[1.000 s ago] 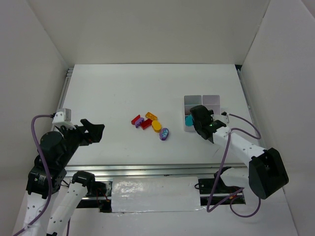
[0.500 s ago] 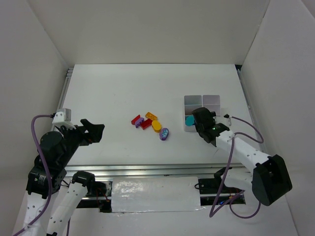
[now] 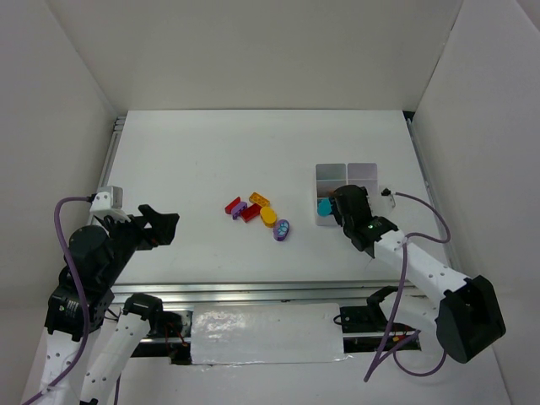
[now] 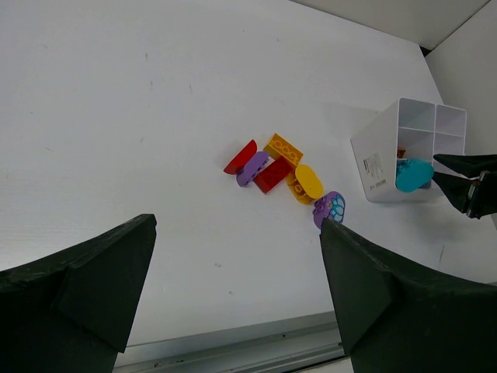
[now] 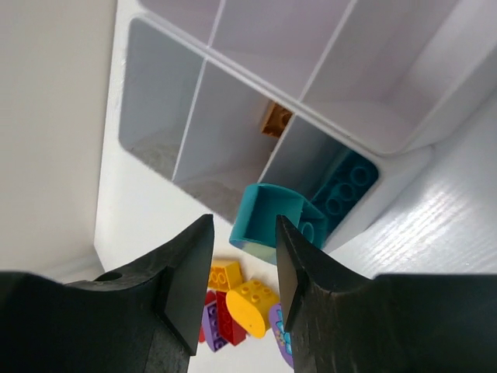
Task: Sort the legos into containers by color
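The teal oval brick [image 5: 272, 214], smooth and rounded with a hollow underside, is pinched between the two dark fingers of the right gripper [image 5: 242, 225], whose jaws are clenched on its sides. It hangs at the near left corner of the tray [image 3: 346, 171], over the rim. Whether it touches the plastic cannot be told.

The tray is glossy white plastic, split by thin walls into square cells in two columns. In the right wrist view, the corner cell just beside the held piece contains a teal studded brick [image 5: 345, 186]. An orange-brown brick [image 5: 273, 119] lies in a cell further in, tucked against a divider.

To the left of the tray, well apart from it, the remaining legos lie in a loose cluster on the table [image 3: 194, 160]:
- A red half-round piece [image 4: 241, 158] touches a purple brick [image 4: 252, 168].
- A red brick [image 4: 273, 175] lies beside the purple one.
- An orange studded brick [image 4: 284, 149] sits just behind these.
- A yellow oval [image 4: 309, 182] is next in line.
- A purple oval [image 4: 330, 208] with a blue pattern on top lies nearest the tray.

Nothing stands between the cluster and the tray.

The table is matte white and walled by plain white panels. The left gripper [image 3: 160, 224] hovers over the table's near left part with its black jaws spread wide, holding nothing, well away from the bricks.
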`<state>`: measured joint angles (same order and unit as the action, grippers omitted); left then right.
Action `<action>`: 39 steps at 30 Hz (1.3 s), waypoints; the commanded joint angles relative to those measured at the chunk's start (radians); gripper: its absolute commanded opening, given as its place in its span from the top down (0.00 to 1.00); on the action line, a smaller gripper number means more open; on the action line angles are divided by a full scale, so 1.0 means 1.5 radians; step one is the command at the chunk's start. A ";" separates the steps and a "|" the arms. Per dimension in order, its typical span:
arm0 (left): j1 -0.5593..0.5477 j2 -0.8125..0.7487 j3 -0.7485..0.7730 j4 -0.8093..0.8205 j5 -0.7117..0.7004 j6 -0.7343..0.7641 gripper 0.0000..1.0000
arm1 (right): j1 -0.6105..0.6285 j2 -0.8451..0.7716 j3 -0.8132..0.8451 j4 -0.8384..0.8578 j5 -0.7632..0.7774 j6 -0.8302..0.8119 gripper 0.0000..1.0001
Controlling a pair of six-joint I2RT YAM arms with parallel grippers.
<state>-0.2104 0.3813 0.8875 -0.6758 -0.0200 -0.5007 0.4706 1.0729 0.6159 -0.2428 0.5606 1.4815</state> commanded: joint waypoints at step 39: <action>0.001 -0.004 -0.003 0.033 0.007 0.009 0.01 | 0.000 -0.052 0.033 0.073 -0.038 -0.186 0.37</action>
<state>-0.2104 0.3813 0.8875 -0.6731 -0.0200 -0.5003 0.4713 1.0107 0.6281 -0.1886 0.5240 1.2797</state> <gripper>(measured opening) 0.994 0.606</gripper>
